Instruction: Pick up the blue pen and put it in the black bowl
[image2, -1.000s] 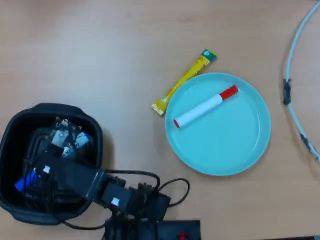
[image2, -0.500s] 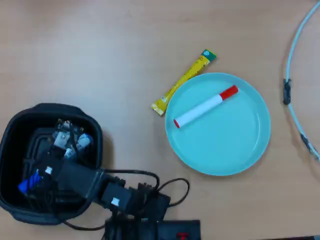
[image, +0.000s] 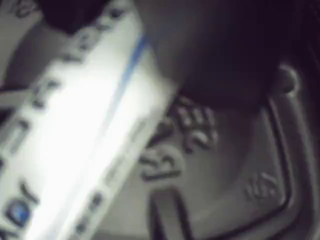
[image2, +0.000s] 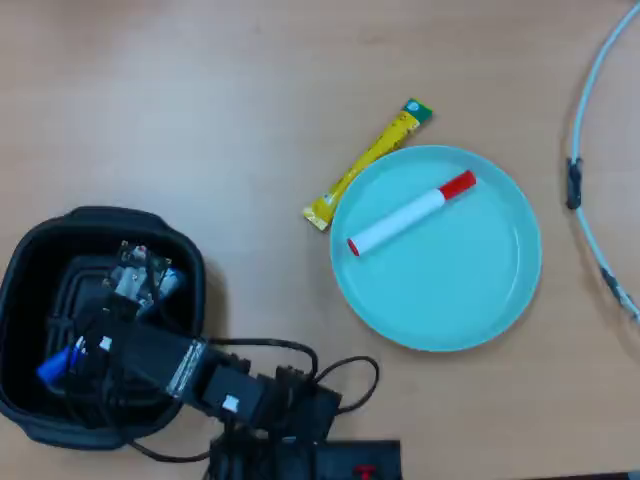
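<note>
Blue pen (image: 75, 130): white barrel with blue print, close under the pincer (image2: 75, 365), inside the black bowl (image2: 25, 260); blue cap visible overhead. Pincer: lowered into the bowl; grip state cannot be told. Farther off: yellow sachet stick (image2: 365, 165), teal plate (image2: 480, 300) carrying red-capped marker (image2: 410, 213).

Black bowl (image2: 25, 262): deep, rounded-square, dark plastic, upright near the surface's lower-left corner in the overhead view. Its floor shows raised ribs and embossed marks in the wrist view (image: 260, 165).

Blue pen (image2: 56, 366): inside the bowl, toward its left wall; only the blue cap end shows from overhead, the rest is covered by the arm. In the wrist view the white barrel (image: 75, 135) with blue print runs diagonally, blurred, over the bowl floor. Whether it touches the floor cannot be told.
</note>
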